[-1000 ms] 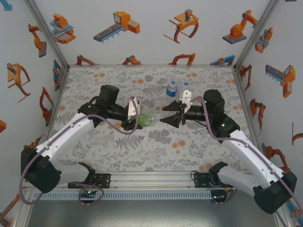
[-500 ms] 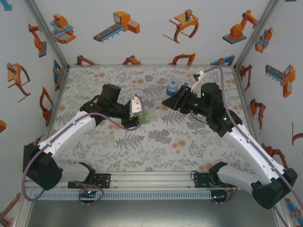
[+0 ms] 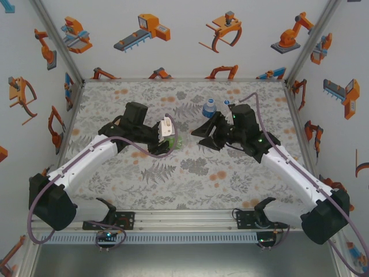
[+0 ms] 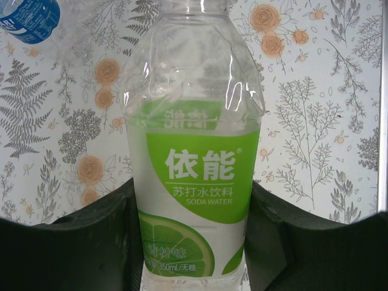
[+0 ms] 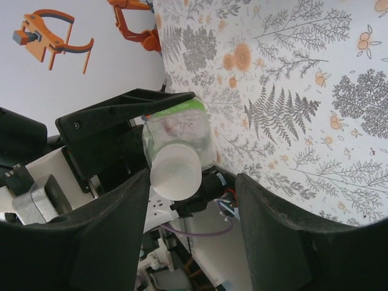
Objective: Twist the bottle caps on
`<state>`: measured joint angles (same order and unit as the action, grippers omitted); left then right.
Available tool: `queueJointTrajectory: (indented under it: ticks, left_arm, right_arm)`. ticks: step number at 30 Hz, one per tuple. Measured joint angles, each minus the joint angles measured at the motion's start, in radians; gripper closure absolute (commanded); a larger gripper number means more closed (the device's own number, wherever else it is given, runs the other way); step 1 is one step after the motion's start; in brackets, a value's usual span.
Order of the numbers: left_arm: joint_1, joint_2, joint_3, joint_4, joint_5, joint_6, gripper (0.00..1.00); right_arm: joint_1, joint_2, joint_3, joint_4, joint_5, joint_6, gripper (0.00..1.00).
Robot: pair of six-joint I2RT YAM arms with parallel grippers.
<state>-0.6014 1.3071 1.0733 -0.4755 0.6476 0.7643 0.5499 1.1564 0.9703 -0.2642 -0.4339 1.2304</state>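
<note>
My left gripper (image 4: 191,203) is shut on the clear bottle with the green label (image 4: 194,121), its black fingers pressing both sides of the label. In the top view that bottle (image 3: 178,142) pokes out of the left gripper (image 3: 170,138) toward the right gripper (image 3: 198,131). The right wrist view looks at the bottle (image 5: 179,130) end-on, with a whitish cap (image 5: 176,171) on its neck. My right gripper (image 5: 191,179) stands open around the cap, which lies close to one finger with a wide gap to the other. The blue-labelled bottle (image 3: 210,107) stands upright behind.
The blue bottle's label (image 4: 27,18) shows at the upper left of the left wrist view. Floral tablecloth (image 3: 190,179) covers the table, with white walls on three sides. Both arms meet at mid-table.
My right gripper left the bottle's cap end, swung up toward the back, then came down beside the bottle again with its jaws wider. The left gripper turned the bottle and kept hold.
</note>
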Motion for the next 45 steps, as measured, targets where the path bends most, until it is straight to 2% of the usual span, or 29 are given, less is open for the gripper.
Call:
queueJointTrajectory:
  ticks: [11, 18, 21, 26, 30, 36, 45]
  left_arm:
    - [0.0, 0.0, 0.0, 0.0, 0.004, 0.0, 1.0]
    - [0.0, 0.0, 0.0, 0.0, 0.009, 0.0, 1.0]
    - [0.0, 0.0, 0.0, -0.004, 0.009, 0.0, 1.0]
    - [0.002, 0.0, 0.0, -0.011, 0.008, 0.0, 1.0]
    - [0.002, 0.0, 0.0, -0.011, 0.008, 0.0, 1.0]
    - [0.005, 0.0, 0.0, -0.012, 0.019, 0.001, 1.0]
    - [0.015, -0.018, -0.003, -0.035, 0.063, 0.019, 1.0]
  right_arm:
    - [-0.01, 0.004, -0.025, 0.071, -0.053, 0.061, 0.59]
    - [-0.011, 0.012, -0.027, 0.09, -0.074, 0.069, 0.61]
    - [-0.011, 0.023, -0.027, 0.097, -0.086, 0.073, 0.7]
    - [-0.016, 0.032, -0.027, 0.098, -0.104, 0.079, 0.89]
    - [-0.017, 0.032, -0.027, 0.101, -0.106, 0.067, 0.95]
    - [-0.017, 0.032, -0.029, 0.132, -0.121, -0.057, 0.99]
    - [-0.024, 0.019, -0.072, 0.3, -0.262, -0.459, 1.0]
